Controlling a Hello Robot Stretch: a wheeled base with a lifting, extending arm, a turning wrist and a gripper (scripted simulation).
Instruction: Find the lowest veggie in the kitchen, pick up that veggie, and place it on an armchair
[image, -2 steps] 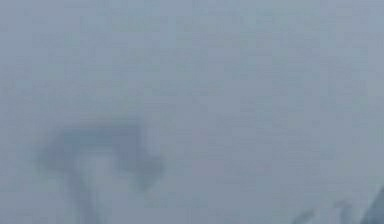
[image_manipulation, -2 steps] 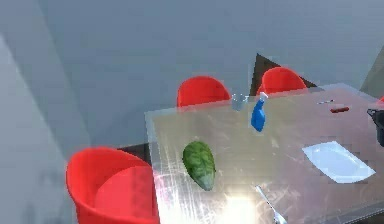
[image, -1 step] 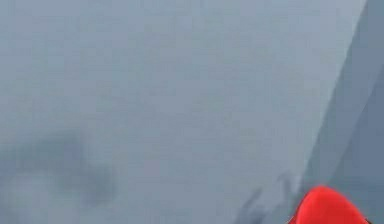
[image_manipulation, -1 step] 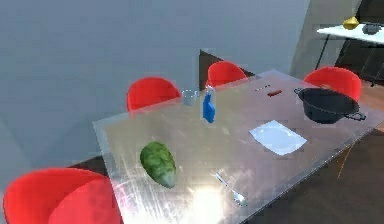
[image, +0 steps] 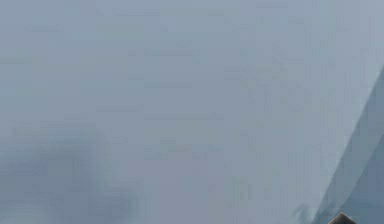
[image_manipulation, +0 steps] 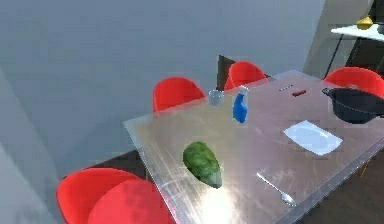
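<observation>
Nearest, a red chair (image_manipulation: 110, 198) sits at the near corner of the surface (image_manipulation: 170, 135), at the arm side view's lower left. On the glossy top close to its front edge lies a thin spoon (image_manipulation: 275, 187), well apart from everything else.

Next out is the item of interest. A green veggie (image_manipulation: 203, 163), oval and lumpy, lies on its side on the surface toward that same corner. Its long axis runs from upper left to lower right in the arm side view, and nothing touches it. You cannot settle from here whether it is the lowest in the kitchen, but it is the candidate to hand.

Handling, as a judgement: expect it to be light and firm, with a rounded body apt to roll or skid on the polished top. Take it across the narrow middle, fingers square to the long axis, not by the tapered ends.

Farther on lies a white plate (image_manipulation: 312, 137). A blue bottle (image_manipulation: 240, 106) stands upright with a small grey cup (image_manipulation: 215, 97) just beside it. A black pot (image_manipulation: 355, 103) sits at the arm side view's right edge. Three far red chairs (image_manipulation: 178, 93) line the far side. A grey wall (image: 150, 100) stands close in the forward view.

As for the hand, you cannot tell its state.
</observation>
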